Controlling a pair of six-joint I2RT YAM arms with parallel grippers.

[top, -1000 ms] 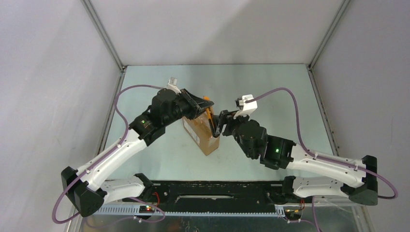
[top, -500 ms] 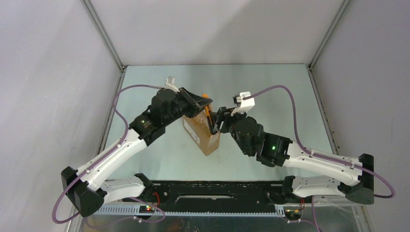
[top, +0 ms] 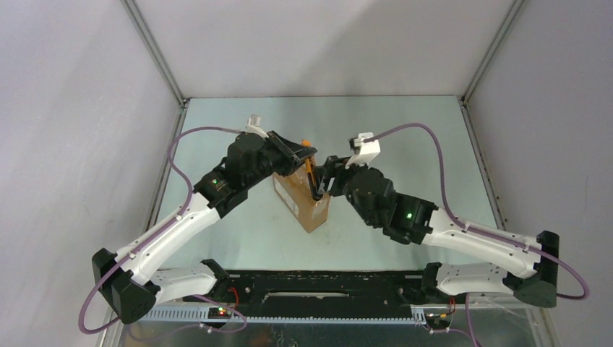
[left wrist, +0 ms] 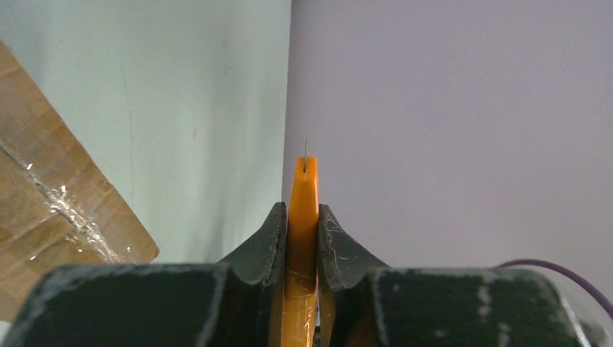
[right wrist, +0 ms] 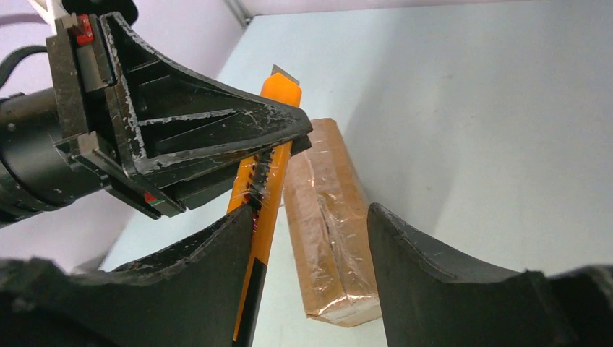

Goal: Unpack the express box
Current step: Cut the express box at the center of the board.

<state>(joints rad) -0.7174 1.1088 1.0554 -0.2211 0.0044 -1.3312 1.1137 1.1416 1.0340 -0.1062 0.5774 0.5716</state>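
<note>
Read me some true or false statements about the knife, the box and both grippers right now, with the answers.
1. The left gripper is shut on the utility knife. True.
2. The right gripper is clamped on the express box. False: its jaws stand open and clamp nothing.
3. Clear tape covers the box's seam. True.
4. The knife's blade is fully retracted. False: a short blade tip sticks out of the orange body.
5. The box hangs in the air. False: it rests on the table.
</note>
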